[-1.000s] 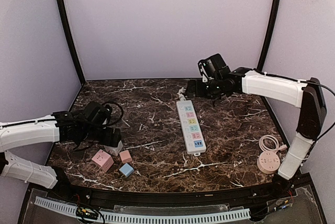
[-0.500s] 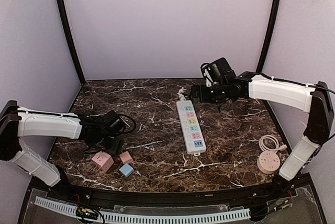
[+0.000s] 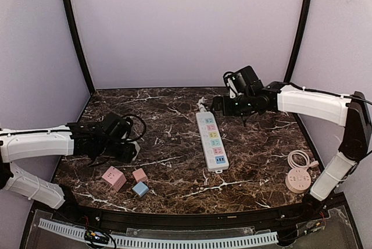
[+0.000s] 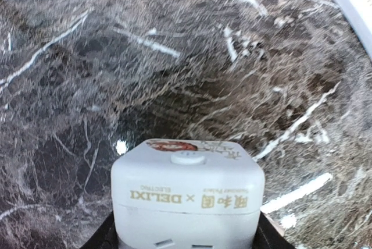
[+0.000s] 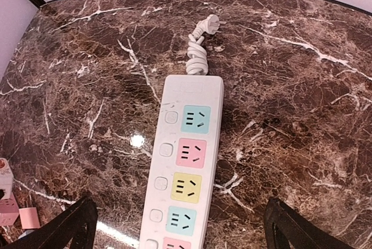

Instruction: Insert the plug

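Plug: white cube adapter point(image 4: 187, 199), at the left of the table point(image 3: 174, 115), well apart from the strip.
Left gripper point(image 3: 128, 150): clamped on the plug's sides.
Change: a second ago the plug sat on the marble just beside the pink cubes point(image 3: 114, 177). Now it is slightly farther and to the right, apparently lifted, so the pick-up looks done.
Power strip point(image 5: 185, 162): centre of the table, lying near-to-far, with the visible coloured sockets free.
Right gripper point(image 3: 220, 105): fingers spread wide and holding nothing. It hovers over the strip's far end and has drifted only slightly.
Meaning: carrying, aligning and pressing in all remain.
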Robot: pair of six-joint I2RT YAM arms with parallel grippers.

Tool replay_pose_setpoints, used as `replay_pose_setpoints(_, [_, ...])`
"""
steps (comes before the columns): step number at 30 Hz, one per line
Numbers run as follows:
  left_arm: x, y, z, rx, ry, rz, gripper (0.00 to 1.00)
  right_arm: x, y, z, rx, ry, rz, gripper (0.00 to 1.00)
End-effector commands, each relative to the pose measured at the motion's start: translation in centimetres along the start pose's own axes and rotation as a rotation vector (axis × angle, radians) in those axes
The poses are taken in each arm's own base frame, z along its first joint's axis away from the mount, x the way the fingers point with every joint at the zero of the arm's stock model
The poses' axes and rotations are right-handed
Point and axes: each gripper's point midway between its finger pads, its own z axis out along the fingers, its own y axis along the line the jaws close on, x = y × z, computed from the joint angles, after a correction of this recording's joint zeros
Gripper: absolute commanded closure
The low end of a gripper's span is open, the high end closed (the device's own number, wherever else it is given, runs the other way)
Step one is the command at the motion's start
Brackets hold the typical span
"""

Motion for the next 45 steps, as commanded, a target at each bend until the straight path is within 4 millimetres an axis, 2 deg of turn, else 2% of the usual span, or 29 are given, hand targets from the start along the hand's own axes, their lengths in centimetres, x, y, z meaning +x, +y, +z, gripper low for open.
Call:
replay_pose_setpoints(1, [-4.4, -2.5, -2.7, 0.143, -0.191, 0.060, 0.84, -1.1, 2.8, -2.4, -0.158, -0.057, -0.014, 0.01])
replay_pose_setpoints(5, [-7.0, -4.8, -4.6, 0.255, -0.318, 0.155, 0.88, -0.8, 6.1, -4.4, -0.362, -0.046, -0.027, 0.01])
replay_pose_setpoints(9, [-9.1, -7.2, -6.6, 0.359, -0.438, 0.249, 0.96, 0.6, 9.1, -5.8, -0.514, 0.001, -0.054, 0.01])
replay_pose_setpoints(14, [-9.9, -10.6, -8.6, 0.460, -0.563, 0.432, 0.99, 3.3, 13.1, -6.8, -0.635, 0.085, -0.102, 0.01])
replay_pose_setpoints(16, [-10.5, -11.7, -9.4, 0.486, -0.637, 0.482, 0.99, 4.2, 14.1, -6.7, -0.653, 0.112, -0.107, 0.01])
replay_pose_setpoints(19, [-10.1, -13.0, -9.8, 0.540, -0.682, 0.557, 0.99, 5.7, 15.3, -6.2, -0.663, 0.152, -0.109, 0.01])
replay_pose_setpoints(23, [-10.0, -14.3, -9.9, 0.574, -0.701, 0.619, 0.99, 6.9, 16.8, -5.9, -0.694, 0.194, -0.095, 0.01])
replay_pose_setpoints(31, [-10.3, -14.9, -8.7, 0.507, -0.695, 0.681, 0.99, 7.6, 19.0, -6.2, -0.767, 0.240, -0.089, 0.01])
replay_pose_setpoints(39, [-10.5, -15.8, -7.9, 0.446, -0.703, 0.723, 0.99, 7.3, 19.8, -5.3, -0.775, 0.266, -0.054, 0.01])
replay_pose_setpoints(45, [-10.9, -16.5, -8.1, 0.401, -0.736, 0.748, 0.99, 8.0, 19.7, -4.1, -0.754, 0.297, -0.031, 0.01])
